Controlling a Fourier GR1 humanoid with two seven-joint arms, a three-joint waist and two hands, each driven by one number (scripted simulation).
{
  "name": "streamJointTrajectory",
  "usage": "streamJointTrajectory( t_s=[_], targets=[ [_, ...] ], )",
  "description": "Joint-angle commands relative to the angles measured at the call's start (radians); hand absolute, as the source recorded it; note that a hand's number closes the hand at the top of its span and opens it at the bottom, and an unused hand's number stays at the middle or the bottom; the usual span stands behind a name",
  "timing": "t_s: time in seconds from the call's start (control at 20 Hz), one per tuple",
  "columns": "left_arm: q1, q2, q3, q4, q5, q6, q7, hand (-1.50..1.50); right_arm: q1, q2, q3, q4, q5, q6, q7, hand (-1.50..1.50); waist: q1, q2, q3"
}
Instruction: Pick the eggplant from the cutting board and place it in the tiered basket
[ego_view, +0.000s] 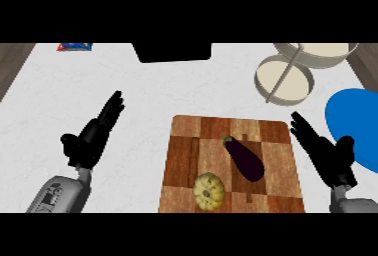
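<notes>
packet (74, 47) print too small to read | eggplant (245, 159), dark glossy purple, is lying diagonally on cutting board (184, 150) beside yellow squash (209, 190) | left hand (92, 137), right hand (328, 155) are flanking board, fingers straight, holding nothing | tiered basket (284, 80) is standing beyond

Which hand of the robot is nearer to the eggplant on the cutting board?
Right. The right hand is just right of the eggplant, past the cutting board edge; the left hand is farther off, left of the board.
</notes>
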Motion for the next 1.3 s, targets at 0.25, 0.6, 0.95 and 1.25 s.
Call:
streamJointTrajectory(
  t_s=[0.25,0.6,0.95,1.25],
  targets=[
    [0.015,0.045,0.062,0.015,0.024,0.016,0.081,0.0,-0.195,0.157,0.314,-0.264,-0.005,0.232,-0.192,1.5,0.11,-0.01,-0.032],
    [0.098,0.099,0.12,-0.117,0.085,-0.018,0.189,0.0,-0.046,0.196,0.337,-0.191,0.497,-0.284,-0.14,-1.5,0.045,0.003,-0.032],
    [0.106,0.101,0.137,-0.131,0.103,-0.015,0.231,0.0,-0.21,-0.026,0.378,-0.369,0.733,-0.125,0.118,-1.5,0.037,-0.006,-0.037],
    [0.126,0.085,0.124,-0.15,0.089,-0.001,0.225,0.0,-0.275,-0.194,0.51,-0.416,0.798,0.251,0.313,-1.5,0.048,-0.007,-0.039]
  ],
)
